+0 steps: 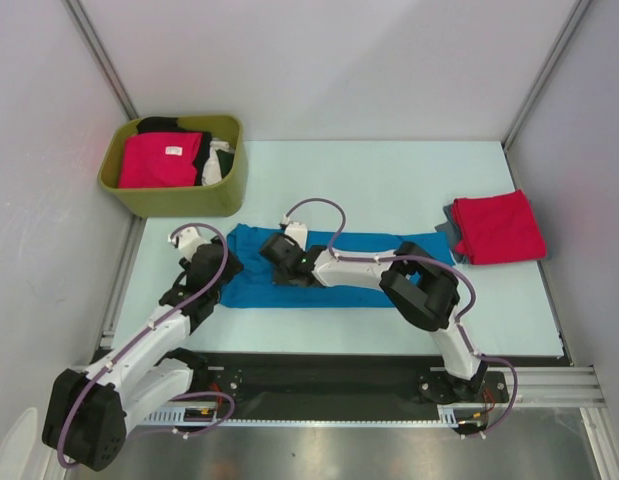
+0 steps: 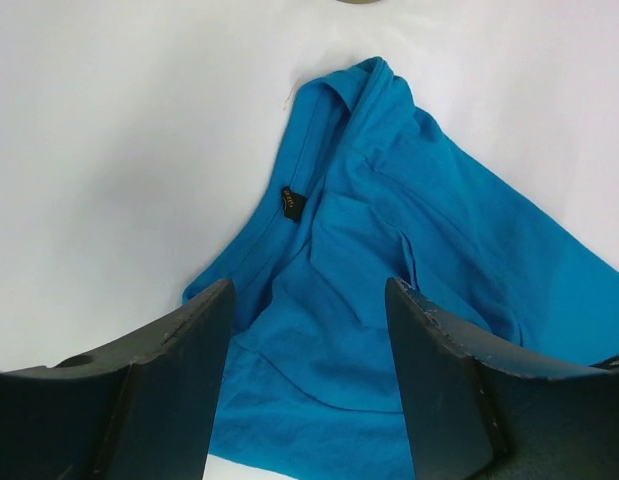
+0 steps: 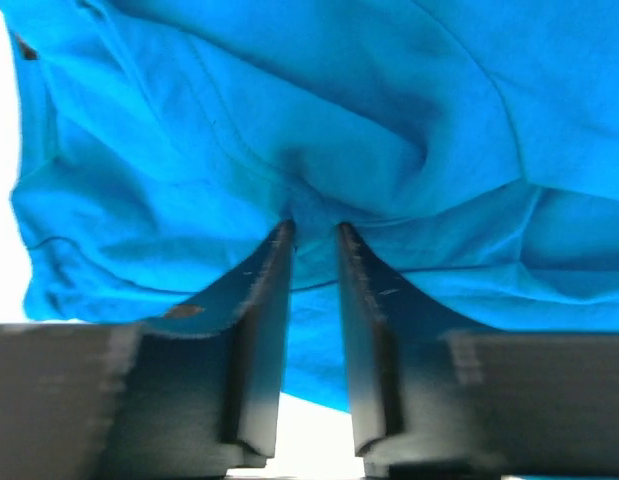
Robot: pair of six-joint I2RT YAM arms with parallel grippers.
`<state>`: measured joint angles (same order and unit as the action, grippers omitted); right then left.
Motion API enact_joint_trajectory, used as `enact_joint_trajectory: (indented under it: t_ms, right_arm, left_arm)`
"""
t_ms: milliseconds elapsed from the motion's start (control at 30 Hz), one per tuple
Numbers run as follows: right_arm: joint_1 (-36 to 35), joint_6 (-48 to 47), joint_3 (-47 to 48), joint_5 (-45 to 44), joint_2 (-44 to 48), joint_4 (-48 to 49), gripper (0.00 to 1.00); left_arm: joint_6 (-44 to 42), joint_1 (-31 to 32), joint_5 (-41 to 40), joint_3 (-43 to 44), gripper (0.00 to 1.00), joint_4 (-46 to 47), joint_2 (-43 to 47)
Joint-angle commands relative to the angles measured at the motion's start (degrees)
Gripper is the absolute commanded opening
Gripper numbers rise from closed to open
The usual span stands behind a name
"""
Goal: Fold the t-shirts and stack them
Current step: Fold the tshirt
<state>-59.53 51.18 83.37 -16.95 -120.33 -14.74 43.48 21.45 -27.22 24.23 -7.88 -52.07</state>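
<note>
– Blue t-shirt [image 1: 254, 282], where is it?
– Rumpled on the worktop [image 1: 389, 180], between the two arms.
– And the claws?
– Right claw [image 3: 314, 235] closing on a fold of it; left claw [image 2: 309, 290] spread wide over its left end.

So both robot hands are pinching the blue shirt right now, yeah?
Neither. The left gripper is open, its fingers spread apart over the blue t-shirt without gripping it; the left wrist view shows that. The right gripper is still closing on it.
</note>
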Motion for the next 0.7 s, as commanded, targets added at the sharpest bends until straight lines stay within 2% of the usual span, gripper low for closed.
enact_joint_trajectory:
  t_ms: [0, 33, 167, 300, 467, 667]
  right_arm:
    - [-0.94, -1.87, 3.63, -6.16, -2.27, -4.94, 0.27]
    - [-0.94, -1.78, 3.99, -6.77, -2.45, -5.38, 0.24]
    - [-1.03, -2.04, 3.47, -7.39, -1.58, -5.12, 0.00]
    - [-1.21, -2.40, 1.54, -8.01, 1.23, -4.60, 0.00]
    - [-0.94, -3.27, -6.02, -4.59, 7.30, 0.41, 0.00]
    - [0.20, -4.59, -9.80, 0.24, 10.29, -0.64, 0.00]
  left_arm:
    - [-0.59, -0.18, -0.11, 2.14, 0.68, 0.58, 0.66]
    - [-0.59, -0.18, -0.11, 2.14, 0.68, 0.58, 0.48]
    - [-0.68, -0.18, 0.07, 2.14, 0.67, 0.67, 0.13]
    - [-1.73, -0.18, 1.46, 2.23, 0.68, 1.29, -1.01]
    - [-2.18, -0.18, 1.91, 3.54, 0.68, 0.59, -3.12]
    - [-3.05, -0.18, 3.49, 3.11, 0.67, 1.46, -2.42]
